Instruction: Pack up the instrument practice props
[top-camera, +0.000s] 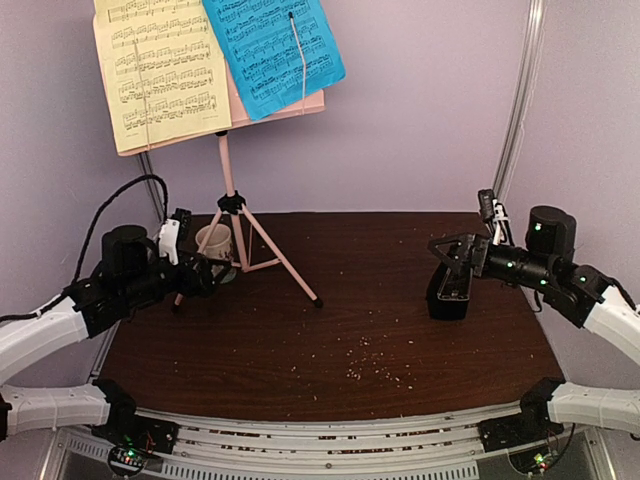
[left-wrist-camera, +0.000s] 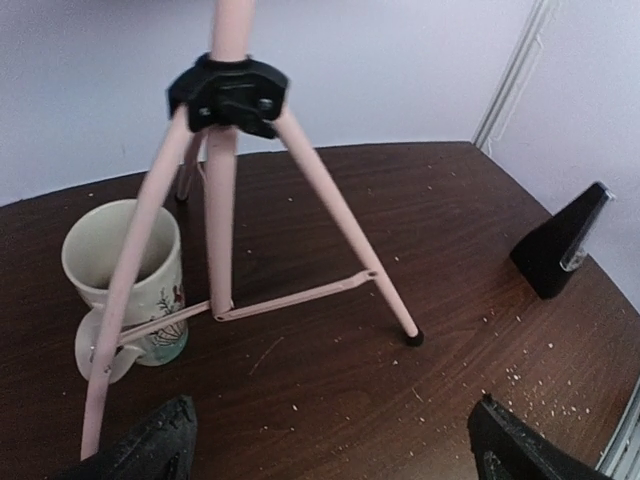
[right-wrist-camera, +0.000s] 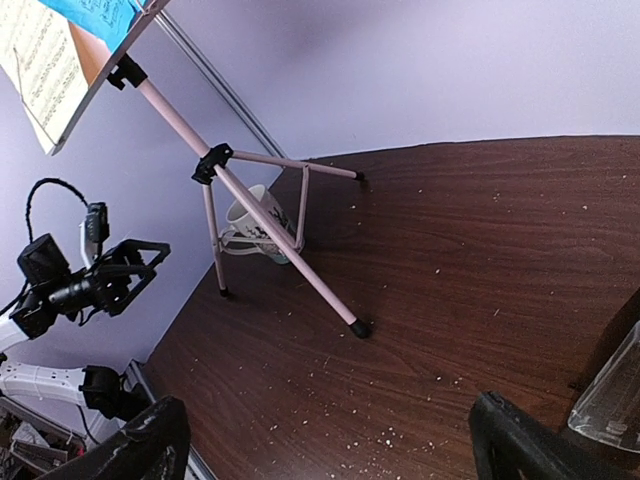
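Observation:
The pink music stand (top-camera: 229, 165) stands on its tripod at the back left. It holds a yellow page (top-camera: 160, 70) and a blue page (top-camera: 270, 45). The black metronome (top-camera: 448, 292) stands at the right, and its clear cover (right-wrist-camera: 610, 398) shows at the right edge of the right wrist view. My left gripper (top-camera: 200, 276) is open and empty, low beside the tripod's near left leg (left-wrist-camera: 130, 300). In the left wrist view (left-wrist-camera: 330, 458) it faces the tripod hub (left-wrist-camera: 228, 92). My right gripper (top-camera: 452, 255) is open and empty, just above and beside the metronome. In the right wrist view (right-wrist-camera: 330, 450) nothing lies between its fingers.
A beige mug (top-camera: 213, 240) stands inside the tripod legs, also seen in the left wrist view (left-wrist-camera: 122, 262) and the right wrist view (right-wrist-camera: 255, 225). Crumbs (top-camera: 372, 366) are scattered on the dark wooden table (top-camera: 330, 320). Purple walls close in the back and sides.

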